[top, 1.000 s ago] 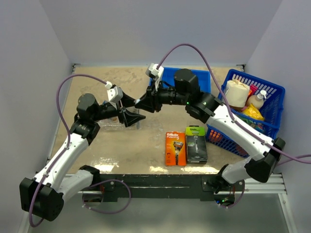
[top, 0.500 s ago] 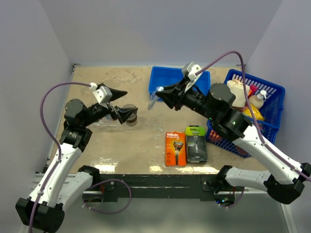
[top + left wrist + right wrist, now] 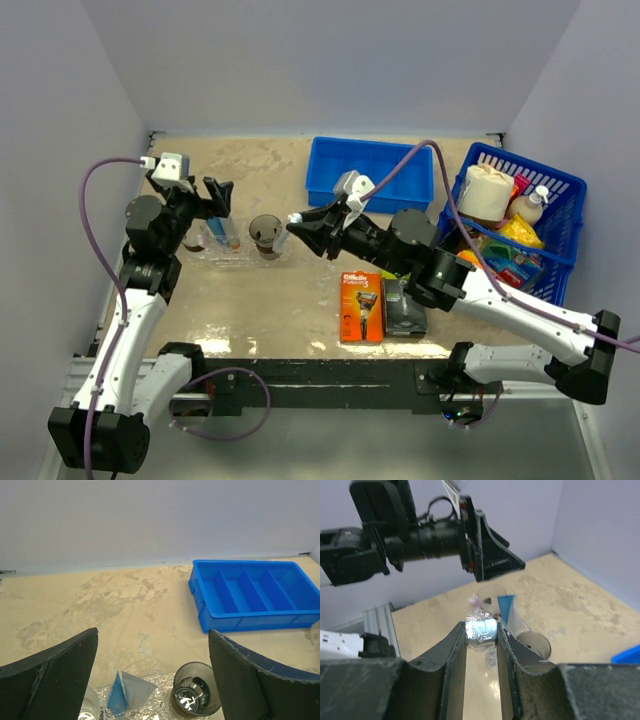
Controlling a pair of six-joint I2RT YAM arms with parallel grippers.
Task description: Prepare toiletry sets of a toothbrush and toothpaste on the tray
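The right jaws are clamped on the wrapped toothbrush (image 3: 480, 629), which pokes out just past their tips, pointed at the tray (image 3: 235, 258), probably to join the toothpaste (image 3: 126, 692) standing there (beside a brown cup (image 3: 265, 235)). The left jaws hang wide apart and empty above the tray.

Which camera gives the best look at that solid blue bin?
Left wrist: the blue bin shows nearly whole, dividers plain. From the top a cable crosses it; the right wrist catches only a corner.
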